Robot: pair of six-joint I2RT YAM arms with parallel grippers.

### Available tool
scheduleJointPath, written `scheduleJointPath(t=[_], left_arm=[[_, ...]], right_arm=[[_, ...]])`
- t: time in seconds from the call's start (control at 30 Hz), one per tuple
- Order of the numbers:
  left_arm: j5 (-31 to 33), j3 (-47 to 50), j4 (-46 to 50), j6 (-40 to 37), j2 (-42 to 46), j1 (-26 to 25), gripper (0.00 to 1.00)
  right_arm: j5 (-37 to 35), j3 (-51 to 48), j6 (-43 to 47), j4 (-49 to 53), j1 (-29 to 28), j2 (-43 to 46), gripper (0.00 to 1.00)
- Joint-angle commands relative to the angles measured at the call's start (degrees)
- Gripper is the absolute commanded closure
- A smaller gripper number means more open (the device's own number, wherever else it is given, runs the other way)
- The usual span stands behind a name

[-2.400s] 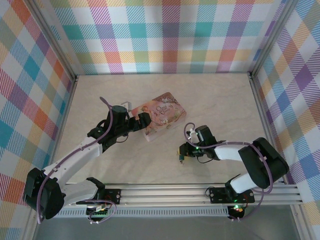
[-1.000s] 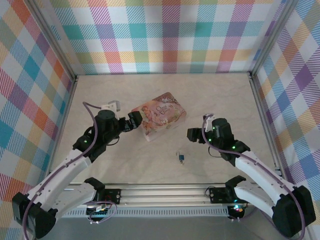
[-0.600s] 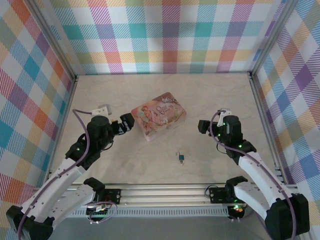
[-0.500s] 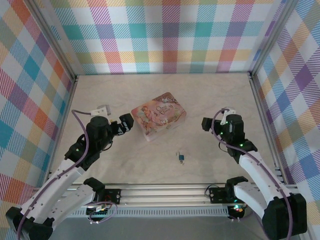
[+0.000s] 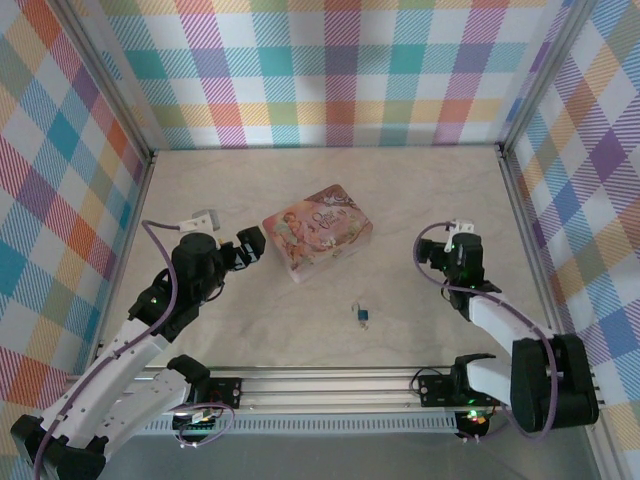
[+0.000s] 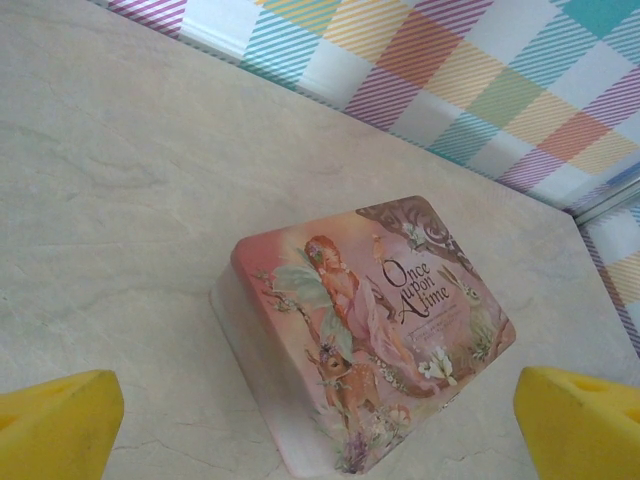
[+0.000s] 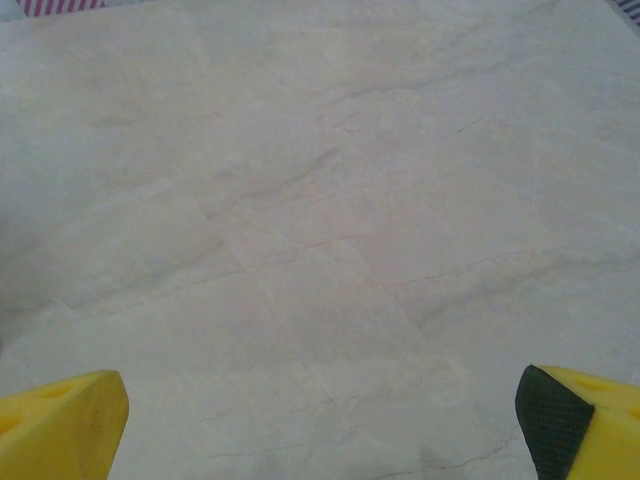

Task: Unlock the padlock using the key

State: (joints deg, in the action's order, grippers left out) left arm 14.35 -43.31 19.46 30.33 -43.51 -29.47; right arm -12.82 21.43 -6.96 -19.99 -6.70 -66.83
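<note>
The tiny blue padlock (image 5: 362, 317) lies on the table, front of centre, with nothing gripping it. A small dark-grey bit (image 5: 355, 309) touches its upper left; whether this is the key or the shackle is too small to tell. My left gripper (image 5: 250, 246) hovers just left of the pink illustrated tin (image 5: 317, 232), well back from the padlock. In the left wrist view the left gripper (image 6: 320, 430) is open, its yellow fingertips (image 6: 55, 425) far apart, and the tin (image 6: 365, 325) lies ahead. My right gripper (image 5: 425, 250) sits to the right, open over bare table (image 7: 320, 425).
Checkered walls (image 5: 330, 70) close in the back and both sides, with metal posts at the corners. An aluminium rail (image 5: 330, 385) runs along the near edge between the arm bases. Bare marbled table (image 5: 420, 190) lies behind and to the right of the tin.
The right gripper left the padlock on the table and drew back to the right. The left gripper pulled away from the tin toward the left. The padlock and tin have stayed put.
</note>
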Motion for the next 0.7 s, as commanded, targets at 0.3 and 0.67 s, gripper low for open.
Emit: scheduleJointPath(t=[0.3, 0.67], left_arm=[[1.39, -1.01, 0.92, -1.52, -0.86, 0.47, 0.00], [0.78, -2.97, 3.45, -3.66, -0.54, 0.51, 0.00]], right_arm=[[3.66, -4.94, 6.83, -28.82, 1.91, -8.59, 0.00], [3.83, -5.52, 5.36, -42.40, 4.14, -21.09, 0.00]])
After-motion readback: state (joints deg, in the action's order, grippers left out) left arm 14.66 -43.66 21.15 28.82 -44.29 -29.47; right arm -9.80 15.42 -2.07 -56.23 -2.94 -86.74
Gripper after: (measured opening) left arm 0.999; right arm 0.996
